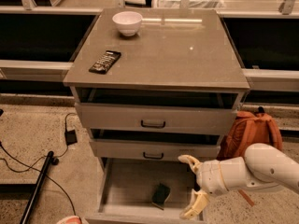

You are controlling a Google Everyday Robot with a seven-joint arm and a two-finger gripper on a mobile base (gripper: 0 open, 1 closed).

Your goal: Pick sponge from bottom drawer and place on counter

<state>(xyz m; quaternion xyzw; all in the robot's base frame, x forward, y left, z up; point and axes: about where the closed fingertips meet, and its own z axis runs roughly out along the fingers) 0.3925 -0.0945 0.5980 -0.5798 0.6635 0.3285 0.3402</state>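
Observation:
The sponge point(161, 193) lies dark face up on the floor of the open bottom drawer point(125, 185), near its front middle. My gripper point(191, 185) hangs over the drawer's right side, just right of the sponge and apart from it. Its two pale fingers point(188, 160) are spread wide, one above and one below, with nothing between them. The counter point(187, 55) is the glossy grey-brown top of the cabinet, above the two shallower drawers.
A white bowl point(127, 22) stands at the counter's back left and a flat black bar point(105, 61) lies at its left front. An orange backpack point(250, 132) leans right of the cabinet. Cables and a black pole point(39, 183) lie on the floor at left.

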